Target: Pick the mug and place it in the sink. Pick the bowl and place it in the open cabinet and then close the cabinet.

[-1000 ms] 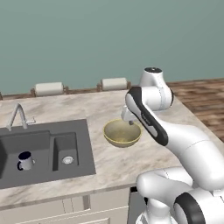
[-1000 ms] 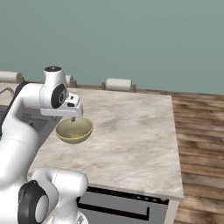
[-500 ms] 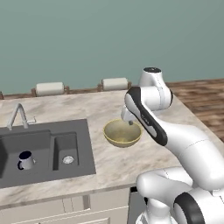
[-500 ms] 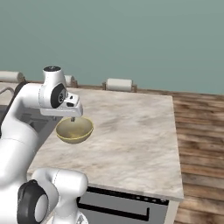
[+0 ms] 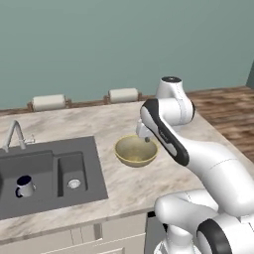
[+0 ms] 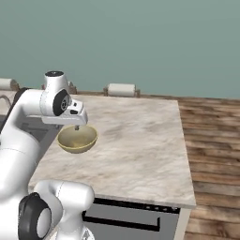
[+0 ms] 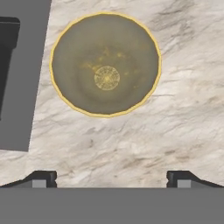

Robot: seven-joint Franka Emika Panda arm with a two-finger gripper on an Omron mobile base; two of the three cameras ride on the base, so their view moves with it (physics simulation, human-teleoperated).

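Bowl (image 7: 105, 64) lies just ahead of the 2 fingers (image 7: 112, 178), spread wide and empty; nothing has shifted lately (mug (image 5: 25, 186) already in sink (image 5: 94, 168)).

Arm bent forward and down, claw (image 7: 111, 178) wide open, empty, pointing downward.

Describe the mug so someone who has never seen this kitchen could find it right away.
Start at the dark grey sink set into the marble counter, left of the bowl. The mug stands upright in the larger basin. It is small, white outside, with a dark side handle, the sole loose item in the sink.
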